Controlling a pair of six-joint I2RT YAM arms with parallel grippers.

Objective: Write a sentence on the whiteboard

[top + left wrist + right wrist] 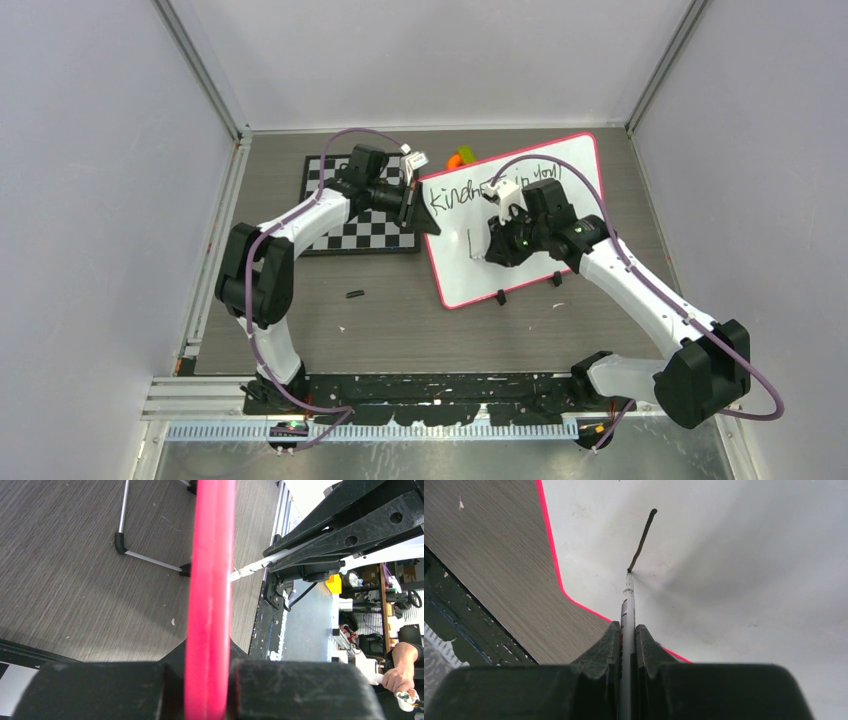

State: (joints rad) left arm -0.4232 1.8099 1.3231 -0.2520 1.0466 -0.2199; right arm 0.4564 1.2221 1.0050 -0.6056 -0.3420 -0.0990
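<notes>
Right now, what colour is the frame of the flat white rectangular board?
Pink-red frame, clearest in left wrist view.

Checkerboard [372, 235] on the grey table [400, 325]; a small black piece [353, 294] lies near it

Open tabletop [400, 330] ran across the lower middle of the top view, broken only by a small black piece [353, 294]. The whiteboard [465, 285] filled centre right. The left gripper [424, 214] clamped its left edge, and the right gripper [487, 252] pressed a marker [626, 610] onto its lower left part. The checkerboard [375, 232] covered upper left.
</notes>
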